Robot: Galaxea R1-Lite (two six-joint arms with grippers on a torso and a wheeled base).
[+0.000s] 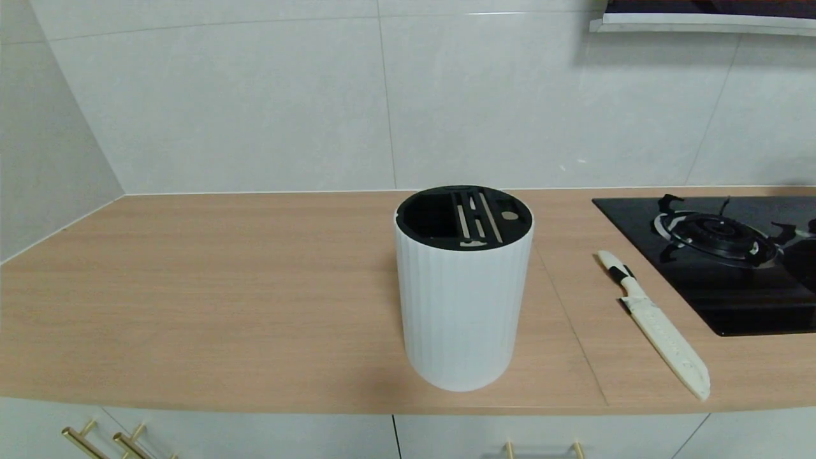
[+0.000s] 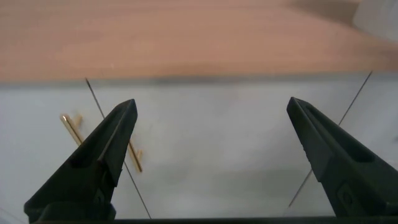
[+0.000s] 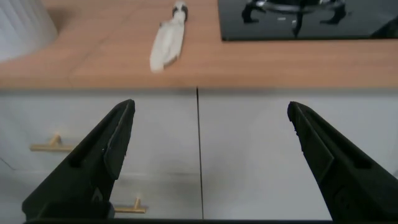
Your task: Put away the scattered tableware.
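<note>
Open right gripper (image 3: 209, 109) in front of white cabinet doors (image 3: 261, 143), under a light wooden countertop (image 3: 280, 62).
Its two black fingers (image 3: 106, 149) stand wide apart, holding nothing. On the countertop, a white knife with a black-banded handle (image 3: 169, 40) lies between a white ribbed cylindrical holder (image 3: 22, 25) and a black glass gas hob (image 3: 305, 22), touching neither, blade tip toward the front edge. Brass bar handles (image 3: 46, 146) sit on one door.

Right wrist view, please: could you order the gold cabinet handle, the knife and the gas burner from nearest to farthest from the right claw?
1. Gold cabinet handle, on the cabinet front below the countertop, closest to the right claw.
2. Knife, lying on the countertop near its front edge.
3. Gas burner, on the black hob, farther back.
</note>
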